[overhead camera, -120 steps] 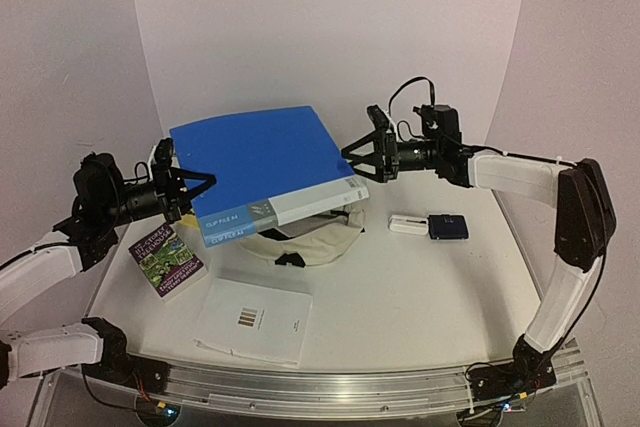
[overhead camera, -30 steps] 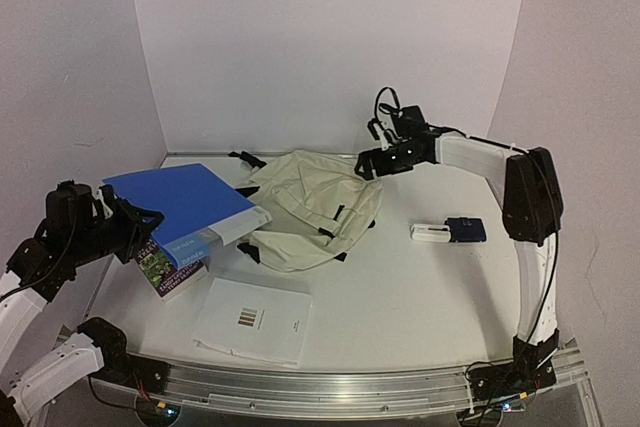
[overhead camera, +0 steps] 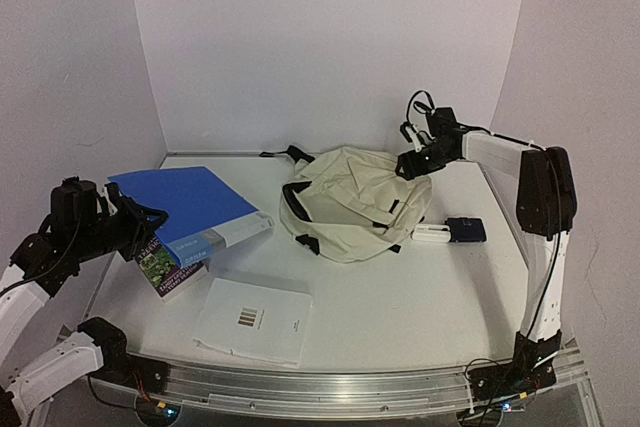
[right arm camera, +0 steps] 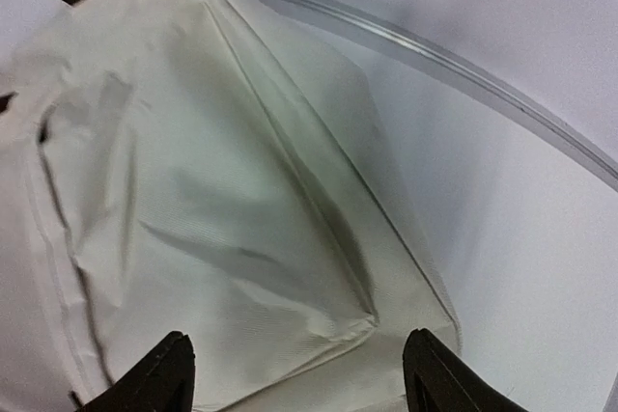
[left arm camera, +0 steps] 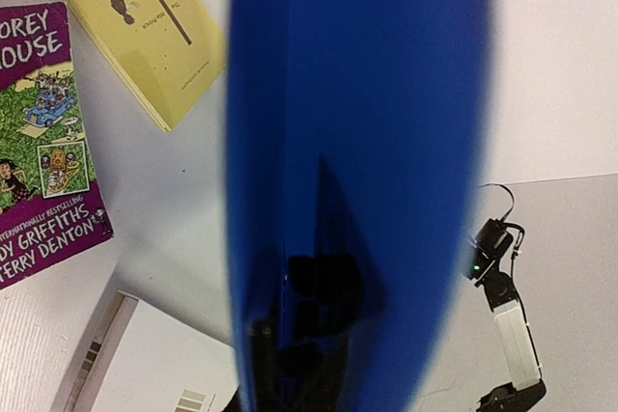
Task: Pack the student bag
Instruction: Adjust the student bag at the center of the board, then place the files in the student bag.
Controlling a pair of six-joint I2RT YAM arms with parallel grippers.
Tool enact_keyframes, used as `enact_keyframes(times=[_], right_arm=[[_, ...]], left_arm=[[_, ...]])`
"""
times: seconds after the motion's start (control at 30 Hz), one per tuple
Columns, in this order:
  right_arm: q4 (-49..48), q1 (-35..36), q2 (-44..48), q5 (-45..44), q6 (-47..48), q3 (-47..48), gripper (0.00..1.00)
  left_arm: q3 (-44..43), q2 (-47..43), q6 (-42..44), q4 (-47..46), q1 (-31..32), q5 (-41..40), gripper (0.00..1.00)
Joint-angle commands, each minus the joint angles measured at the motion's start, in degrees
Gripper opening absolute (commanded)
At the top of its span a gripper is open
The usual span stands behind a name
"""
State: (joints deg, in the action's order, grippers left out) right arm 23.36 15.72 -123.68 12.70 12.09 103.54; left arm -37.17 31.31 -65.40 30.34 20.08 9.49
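Currently your right gripper sits at the far right corner of the student bag. In the right wrist view its jaws stand spread wide, one finger on each side of the frame, with cream fabric lying flat between them and no pinch visible. Record it as open over the bag, not gripping.

The student bag lies slumped on the table, toward the back and right of centre. A black strap trails off its far left end, and black buckles show along its near edge. Whether the zipper is open cannot be told from these views.

Your left gripper is clamped on the blue folder at its left edge. The left wrist view shows the folder edge-on, filling the middle of the frame, with the dark fingers closed on it at the bottom. The folder is tilted, spine toward the near right, and sits just left of the bag.

A purple paperback pokes out from under the folder's near edge; whether the two touch cannot be judged. A yellow booklet lies just beside the paperback. A white booklet lies flat near the front edge. A small white object touches a navy object, just beside the bag's near right side.
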Motion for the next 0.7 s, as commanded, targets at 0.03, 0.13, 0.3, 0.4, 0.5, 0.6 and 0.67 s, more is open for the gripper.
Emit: enact_keyframes(times=[0.03,0.13,0.3,0.4,0.5,0.6,0.67], right_arm=[[0.0,8.9,6.4,9.0,-8.0,2.5,0.79],[0.2,13.2,5.4,13.0,-11.0,3.1,0.79],[1.2,18.1,0.2,16.5,-14.9,5.8,0.78],[1.3,19.8,-3.2,17.9,-16.3,7.6,0.76],[1.5,20.9,-6.1,18.6,-17.2,9.1,0.74],[1.6,21.2,-8.9,19.7,-18.2,10.9,0.73],[1.7,21.3,-10.7,20.3,-19.0,12.0,0.71]], left_arm=[[-2.5,-0.7,1.6,-5.8,-0.1,1.0,0.0],[-2.5,-1.3,1.6,-5.5,-0.1,1.0,0.0],[-2.3,-2.4,1.6,-4.5,-0.1,0.8,0.0],[-2.4,-3.0,1.8,-4.1,-0.1,1.0,0.0],[-2.6,-3.1,2.1,-3.6,-0.1,1.0,0.0],[-2.7,-3.3,2.1,-3.5,-0.1,1.0,0.0],[-2.6,-3.6,2.1,-3.3,-0.1,0.8,0.0]])
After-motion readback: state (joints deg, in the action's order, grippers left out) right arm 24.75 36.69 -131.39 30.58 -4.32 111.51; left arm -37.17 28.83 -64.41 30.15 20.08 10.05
